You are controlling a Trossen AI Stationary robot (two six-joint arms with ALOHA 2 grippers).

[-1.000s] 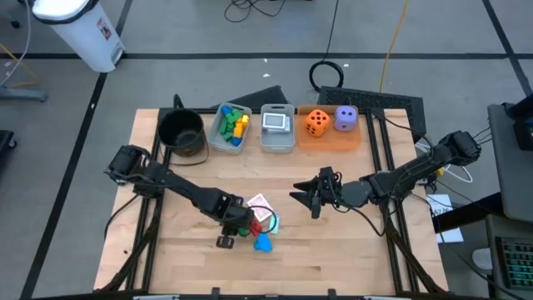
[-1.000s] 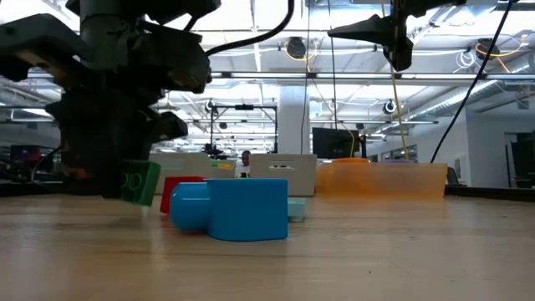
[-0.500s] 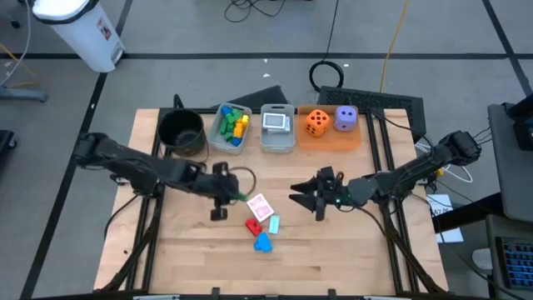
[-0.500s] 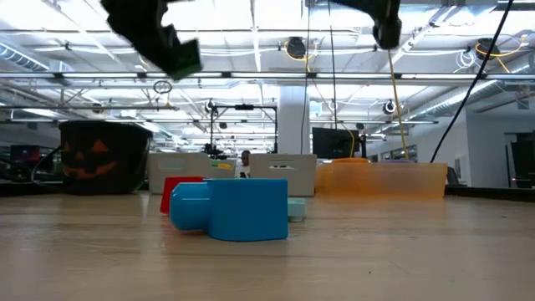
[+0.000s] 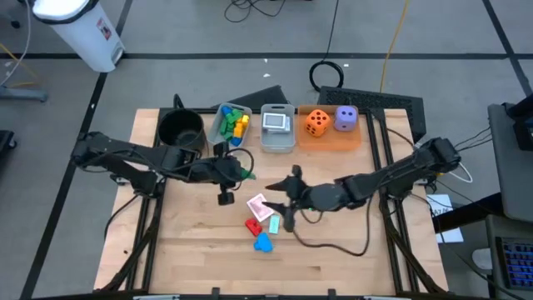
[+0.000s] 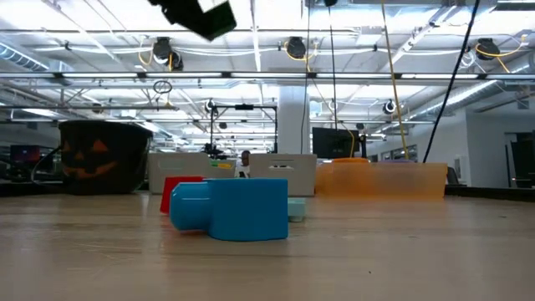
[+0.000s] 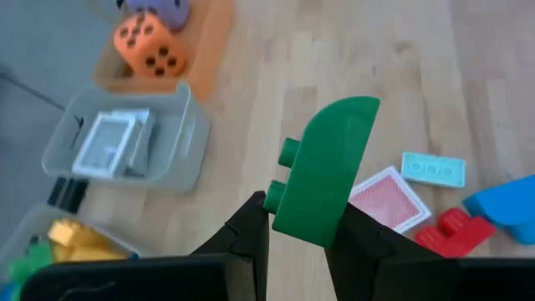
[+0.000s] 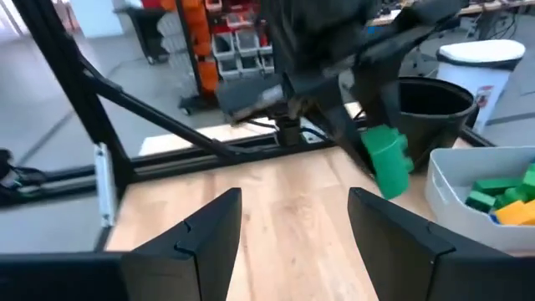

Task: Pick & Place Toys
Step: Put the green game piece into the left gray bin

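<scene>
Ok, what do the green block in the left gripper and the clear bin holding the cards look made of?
The green studded block, clamped in the left gripper, looks like moulded hard plastic: uniform colour, smooth matte faces, crisp studs. The clear rectangular bin holding playing cards looks like thin translucent plastic: the table shows through its walls, and the rim is rounded.

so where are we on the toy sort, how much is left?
Done: blocks sit in the left bin, cards in the middle bin, both dice on the orange tray. In hand: the left gripper holds a green block above the table, near the block bin. Left: a red block, blue block, red-backed card and teal piece. The right gripper hovers open beside them.
</scene>
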